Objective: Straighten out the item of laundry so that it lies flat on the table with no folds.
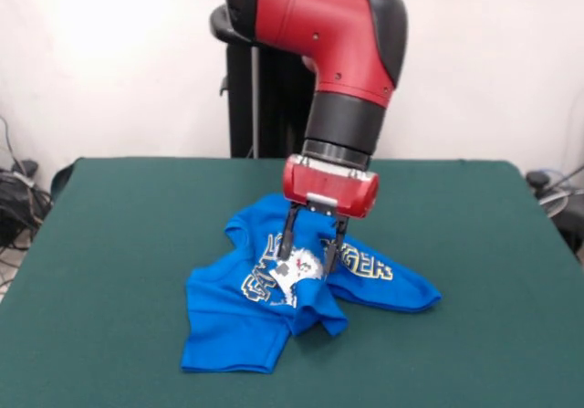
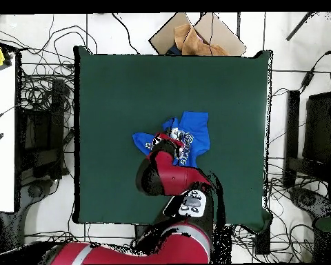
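Jaws of your gripper [image 1: 310, 246] are open on the shirt [image 1: 274, 312] mid-chest. Soft, light, bunches easily; grab hem or sleeve edge on tabletop [image 1: 119, 244].

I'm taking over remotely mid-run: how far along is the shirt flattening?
Nothing looks finished: the T-shirt is crumpled near the middle of the table, with folds running across the print and one edge doubled over. In hand: the tool is down on the shirt, its fingers either side of a raised ridge of cloth, open and not pinching it. Left: pulling the folds out until it lies flat.
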You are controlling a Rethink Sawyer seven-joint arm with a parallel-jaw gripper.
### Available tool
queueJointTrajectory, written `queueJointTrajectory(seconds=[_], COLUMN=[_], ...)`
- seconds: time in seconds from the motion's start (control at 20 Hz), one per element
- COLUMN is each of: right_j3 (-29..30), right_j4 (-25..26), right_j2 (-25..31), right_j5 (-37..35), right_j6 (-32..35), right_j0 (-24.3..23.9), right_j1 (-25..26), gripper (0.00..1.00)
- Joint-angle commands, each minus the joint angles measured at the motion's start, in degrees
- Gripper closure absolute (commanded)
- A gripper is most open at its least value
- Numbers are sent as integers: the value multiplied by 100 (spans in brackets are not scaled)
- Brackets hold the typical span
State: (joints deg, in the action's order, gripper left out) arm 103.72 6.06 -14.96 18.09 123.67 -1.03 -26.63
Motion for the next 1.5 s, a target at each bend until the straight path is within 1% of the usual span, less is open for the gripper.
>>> queueJointTrajectory(seconds=[0.05,0.15,0.25,0.5,0.65,0.7,0.85,0.95,1.05,1.15,1.25,1.4,1.45,1.5], right_j3=[-802,-859,-966,-1154,-1387,-1494,-1713,-1859,-1927,-1997,-2015,-2058,-2055,-2029], right_j4=[-696,-801,-967,-1210,-1396,-1466,-1433,-1571,-1661,-1641,-1670,-1606,-1539,-1364], right_j2=[318,237,74,-75,-281,-387,-739,-1289,-1665,-1893,-2086,-2223,-2207,-2029], right_j5=[-1131,-1218,-1425,-1996,-2100,-1998,-1622,-1502,-1357,-1263,-1162,-1170,-1189,-1280], right_j6=[486,531,555,657,715,728,586,561,555,498,512,488,476,398], right_j0=[429,543,757,1056,1260,1322,1428,1681,1821,1856,1903,1917,1893,1772], right_j1=[220,245,256,179,384,576,948,1306,1580,1762,1914,2016,2007,1889], gripper=[0,0,0,0,0,0,0,0,0,0,0,0,0,0])
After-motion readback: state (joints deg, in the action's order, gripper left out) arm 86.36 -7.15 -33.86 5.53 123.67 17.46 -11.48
